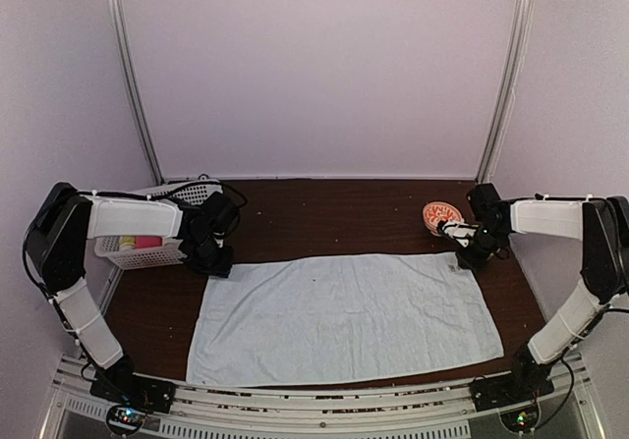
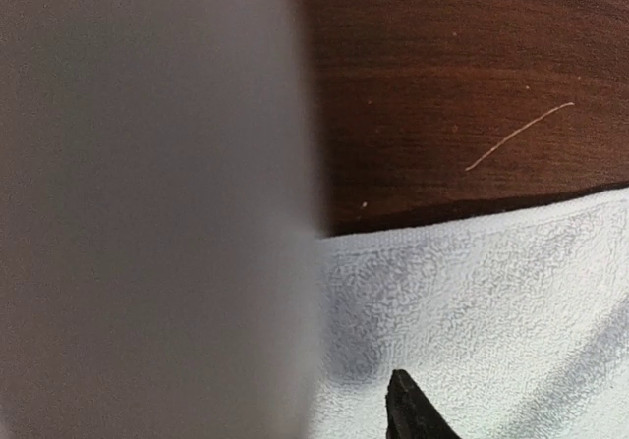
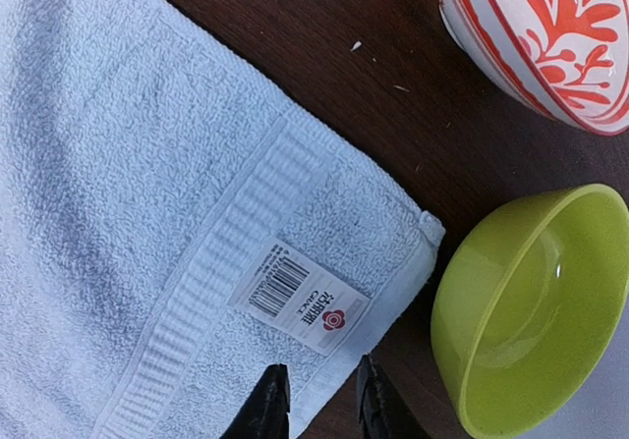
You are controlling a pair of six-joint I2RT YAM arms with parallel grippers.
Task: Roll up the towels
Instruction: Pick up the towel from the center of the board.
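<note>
One pale blue towel (image 1: 344,316) lies spread flat across the dark table, its long side running left to right. My left gripper (image 1: 218,260) is down at its far left corner. The left wrist view shows the towel's edge (image 2: 472,292) and a single black fingertip (image 2: 408,411) over it; a large grey blur hides the other finger. At the far right corner, my right gripper (image 1: 470,252) is low. Its jaws (image 3: 322,405) stand apart astride the hem by the barcode label (image 3: 300,297), one finger over cloth, one past the edge. No other towel shows.
A white basket (image 1: 147,252) holding yellow and pink things stands at the left, just behind the left gripper. A red-and-white bowl (image 1: 442,213) sits behind the right gripper, and a lime-green bowl (image 3: 531,311) is close beside the towel's right corner.
</note>
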